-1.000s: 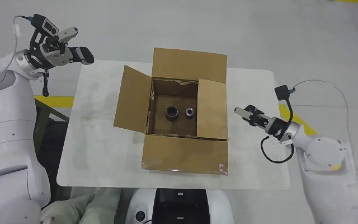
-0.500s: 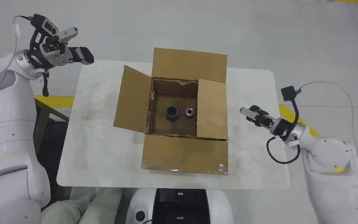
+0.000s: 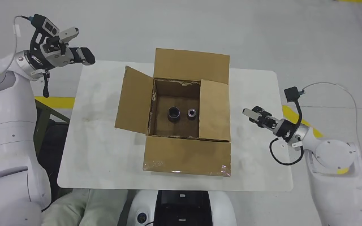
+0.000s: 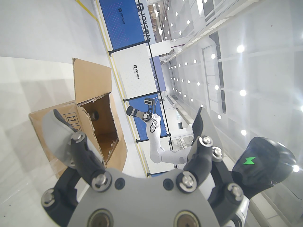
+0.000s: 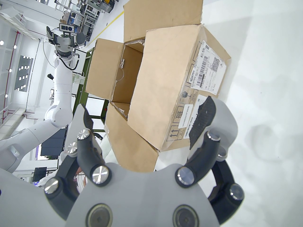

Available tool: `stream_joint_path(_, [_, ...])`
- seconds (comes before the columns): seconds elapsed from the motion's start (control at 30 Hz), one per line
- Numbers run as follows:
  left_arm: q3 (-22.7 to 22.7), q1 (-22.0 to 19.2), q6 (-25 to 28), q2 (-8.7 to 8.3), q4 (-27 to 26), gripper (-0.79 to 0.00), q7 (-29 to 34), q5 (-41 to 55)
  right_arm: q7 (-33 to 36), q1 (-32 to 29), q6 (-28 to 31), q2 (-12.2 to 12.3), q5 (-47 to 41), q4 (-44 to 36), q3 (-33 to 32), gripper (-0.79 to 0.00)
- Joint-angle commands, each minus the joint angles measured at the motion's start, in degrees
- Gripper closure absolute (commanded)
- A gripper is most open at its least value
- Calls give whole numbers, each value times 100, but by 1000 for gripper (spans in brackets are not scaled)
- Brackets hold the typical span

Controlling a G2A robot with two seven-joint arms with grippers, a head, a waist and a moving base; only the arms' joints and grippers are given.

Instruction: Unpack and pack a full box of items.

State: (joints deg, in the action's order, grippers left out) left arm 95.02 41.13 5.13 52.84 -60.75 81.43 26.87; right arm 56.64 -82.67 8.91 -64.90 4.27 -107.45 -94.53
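An open cardboard box (image 3: 175, 147) stands mid-table with three flaps folded out and the right one folded in over part of the opening. On its floor lie a dark round item (image 3: 173, 114) and a smaller round grey item (image 3: 192, 113). My left gripper (image 3: 85, 55) hangs open and empty beyond the table's far left corner, well away from the box (image 4: 94, 119). My right gripper (image 3: 253, 113) is open and empty well above the table to the right of the box (image 5: 165, 79), pointing toward it.
The white table (image 3: 96, 147) has bare surface left and right of the box. A yellow floor stripe (image 3: 56, 102) runs past the left edge. The right arm's cable (image 3: 334, 87) loops over the floor on the right.
The right gripper drew back a little to the right, away from the box, between one second and half a second ago, then stayed still. The left arm has not moved.
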Motion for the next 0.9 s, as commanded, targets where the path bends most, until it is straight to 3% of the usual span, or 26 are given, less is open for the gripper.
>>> stream_joint_path(0.0, [0, 0, 0, 0, 0, -785, 0, 0, 0, 0, 0, 0, 0, 0, 0, -785])
stream_joint_path(0.63, [-8, 20, 16, 0, -21, -785, -39, -26, 0, 0, 0, 0, 0, 0, 0, -785])
stream_joint_path(0.87, [11, 499, 125, -59, -645, -785, -776, -454, 0, 0, 0, 0, 0, 0, 0, -785])
